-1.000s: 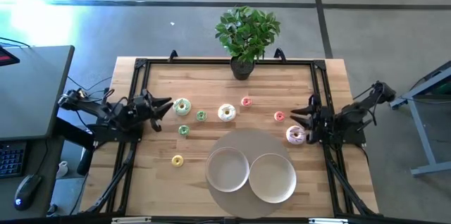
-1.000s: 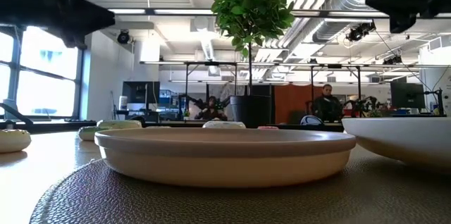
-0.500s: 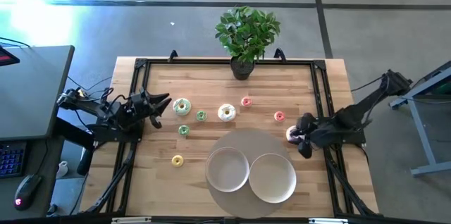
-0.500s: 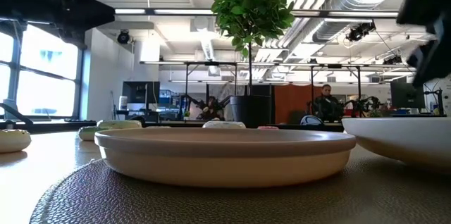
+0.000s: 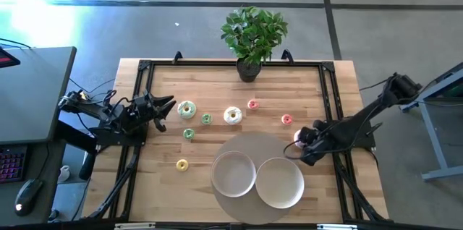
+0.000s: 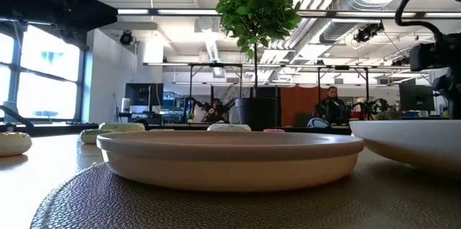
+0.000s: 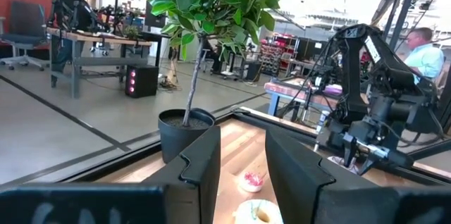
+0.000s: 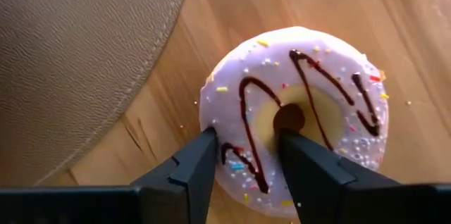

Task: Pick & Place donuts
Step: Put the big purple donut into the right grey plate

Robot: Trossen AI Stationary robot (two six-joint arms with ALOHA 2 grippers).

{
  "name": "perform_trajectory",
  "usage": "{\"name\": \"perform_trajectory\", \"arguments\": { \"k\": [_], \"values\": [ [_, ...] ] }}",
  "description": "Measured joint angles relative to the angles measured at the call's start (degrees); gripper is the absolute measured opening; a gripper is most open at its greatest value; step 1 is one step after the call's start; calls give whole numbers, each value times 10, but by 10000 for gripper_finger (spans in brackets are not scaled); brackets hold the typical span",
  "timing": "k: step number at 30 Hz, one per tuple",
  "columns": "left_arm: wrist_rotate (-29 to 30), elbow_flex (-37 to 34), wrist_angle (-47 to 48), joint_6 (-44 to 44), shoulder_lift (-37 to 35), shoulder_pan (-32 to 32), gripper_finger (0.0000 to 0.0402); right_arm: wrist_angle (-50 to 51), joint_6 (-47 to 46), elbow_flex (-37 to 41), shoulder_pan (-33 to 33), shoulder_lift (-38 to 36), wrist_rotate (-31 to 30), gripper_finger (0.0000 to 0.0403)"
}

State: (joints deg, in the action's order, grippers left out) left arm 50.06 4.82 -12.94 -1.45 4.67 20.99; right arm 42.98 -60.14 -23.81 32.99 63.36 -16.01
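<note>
The pink-iced donut point(image 8: 296, 118) with chocolate drizzle lies flat on the wood beside the grey mat. In the high view my right gripper point(image 5: 304, 145) covers most of this donut point(image 5: 298, 137). It is open and points down: one finger point(image 8: 306, 171) stands over the hole, the other point(image 8: 194, 171) outside the rim. My left gripper point(image 5: 171, 106) waits open near the table's left edge, by the green-iced donut point(image 5: 187, 108). The white-iced donut point(image 5: 232, 116) and several tiny donuts, one yellow point(image 5: 181, 164), lie flat across the table's middle. My right gripper comes at the pink donut from above, pointing down, astride the ring's near side point(image 8: 243, 160). One finger is at the hole and one outside the rim. Whether the fingers touch it I cannot tell. The donut lies flat on the table.
Two white bowls point(image 5: 233, 174) point(image 5: 280, 183) sit on a round grey mat point(image 5: 253, 143) at the near middle. A potted plant point(image 5: 252, 35) stands at the far edge. A black frame point(image 5: 145, 67) runs round the table. People sit in the room beyond point(image 6: 333, 103).
My right gripper has swung from near the table's right edge toward the near side, tipped down and lowered onto the spot of the pink donut. The donut has stayed where it was. The left arm has kept still.
</note>
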Motion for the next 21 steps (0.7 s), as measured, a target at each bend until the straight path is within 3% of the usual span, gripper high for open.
{"name": "perform_trajectory", "arguments": {
  "k": [9,15,21],
  "values": [
    [0,0,11,1,0,0,113,-16,7,-43,0,8,17,16],
    [-1,0,11,1,0,0,113,-133,120,-135,0,7,-17,30],
    [-1,0,11,1,0,0,113,-304,273,-166,22,64,20,8]
  ]
}}
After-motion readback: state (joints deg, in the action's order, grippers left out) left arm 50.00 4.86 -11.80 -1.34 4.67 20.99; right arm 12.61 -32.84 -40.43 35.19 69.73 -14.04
